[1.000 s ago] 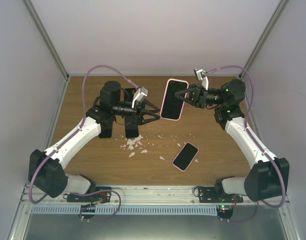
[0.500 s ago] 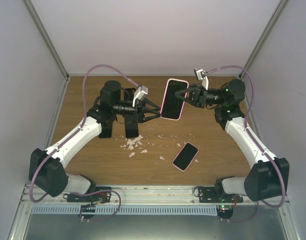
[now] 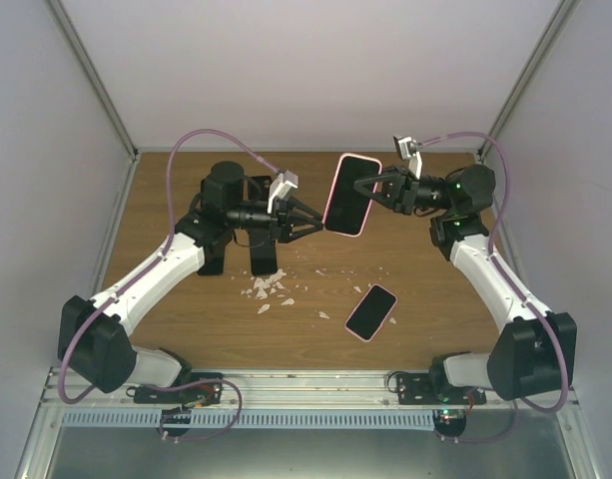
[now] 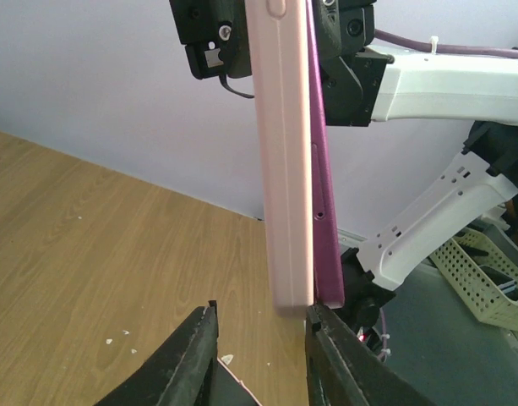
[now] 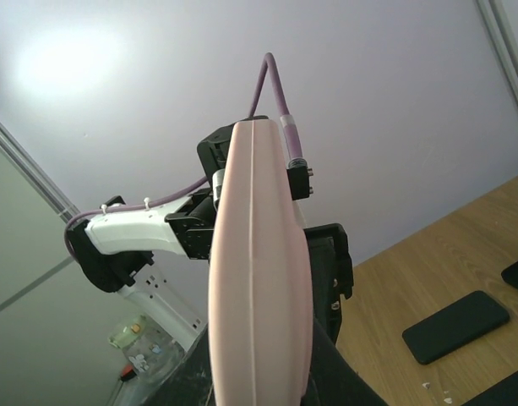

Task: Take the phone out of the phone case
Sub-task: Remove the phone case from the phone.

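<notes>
My right gripper holds the phone case up in the air, shut on its edge. The case is pink with a dark phone face in the top view. In the left wrist view the pink case hangs upright with the purple phone showing along its right side, flush against it. My left gripper is open just below the case's lower end, its right fingertip at the phone's bottom corner. From the right wrist the case fills the space between the fingers.
A second pink-rimmed phone lies flat on the wooden table near the front right. White crumbs are scattered mid-table. Black phones lie flat under the left arm. White walls enclose the table.
The left gripper's jaws have narrowed and it has crept right, up to the case's lower end. The right gripper has shifted slightly right with the case.
</notes>
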